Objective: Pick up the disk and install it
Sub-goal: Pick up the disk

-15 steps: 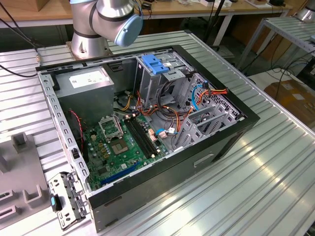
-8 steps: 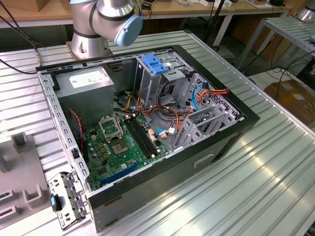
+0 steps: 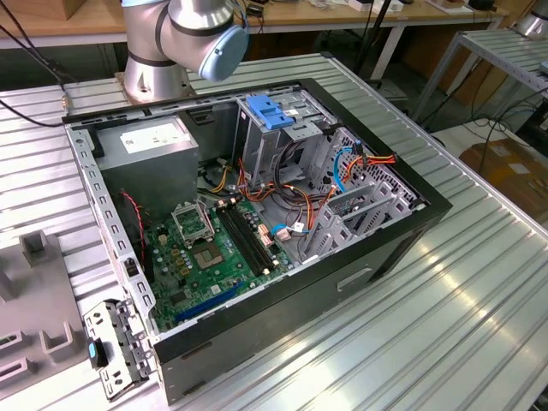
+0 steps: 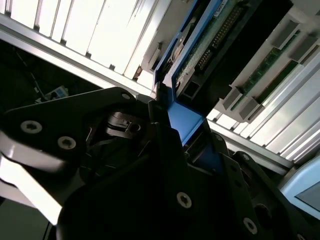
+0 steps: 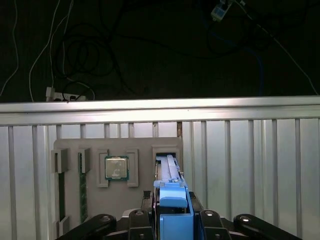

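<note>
Two fingers of the gripper (image 5: pixel 172 216) sit pinched on the blue carrier end of the disk (image 5: pixel 168 165), so we judge it gripped (the pads themselves are hidden). The disk stands on edge, its long axis running straight out from the wrist, into the slot of the grey parts holder (image 5: pixel 75 147), just beside a seated processor chip (image 5: pixel 116 168). We cannot tell whether it sits in that slot or just clear of it. The wrist lines up squarely with the slot, over the ribbed table (image 5: pixel 250 165)
</note>
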Controlling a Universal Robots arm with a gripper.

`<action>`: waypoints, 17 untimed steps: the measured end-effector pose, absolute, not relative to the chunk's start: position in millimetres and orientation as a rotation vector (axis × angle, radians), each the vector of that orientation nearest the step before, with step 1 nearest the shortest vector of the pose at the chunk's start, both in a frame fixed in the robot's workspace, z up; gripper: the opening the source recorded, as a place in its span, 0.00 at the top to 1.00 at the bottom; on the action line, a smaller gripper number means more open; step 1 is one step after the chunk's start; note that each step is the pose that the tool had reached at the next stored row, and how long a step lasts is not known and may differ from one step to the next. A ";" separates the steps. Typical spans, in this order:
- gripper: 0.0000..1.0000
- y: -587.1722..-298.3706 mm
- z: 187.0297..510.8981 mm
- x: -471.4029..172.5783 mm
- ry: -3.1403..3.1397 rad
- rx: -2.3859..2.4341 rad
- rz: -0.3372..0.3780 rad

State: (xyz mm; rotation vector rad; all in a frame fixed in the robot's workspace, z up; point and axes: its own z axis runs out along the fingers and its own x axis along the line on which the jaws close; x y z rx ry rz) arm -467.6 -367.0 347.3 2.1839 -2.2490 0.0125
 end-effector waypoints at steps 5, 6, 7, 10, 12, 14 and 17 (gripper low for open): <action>0.63 -367.0 349.0 -467.5 -2.248 2.184 0.013; 0.63 -367.0 349.8 -467.5 -2.248 2.184 0.013; 0.63 -367.0 350.8 -467.6 -2.249 2.184 0.013; 0.63 -367.0 353.8 -467.6 -2.249 2.184 0.013; 0.63 -367.0 356.3 -467.6 -2.249 2.184 0.013; 0.63 -367.0 358.9 -467.6 -2.249 2.184 0.013; 0.63 -367.0 361.4 -467.6 -2.249 2.184 0.013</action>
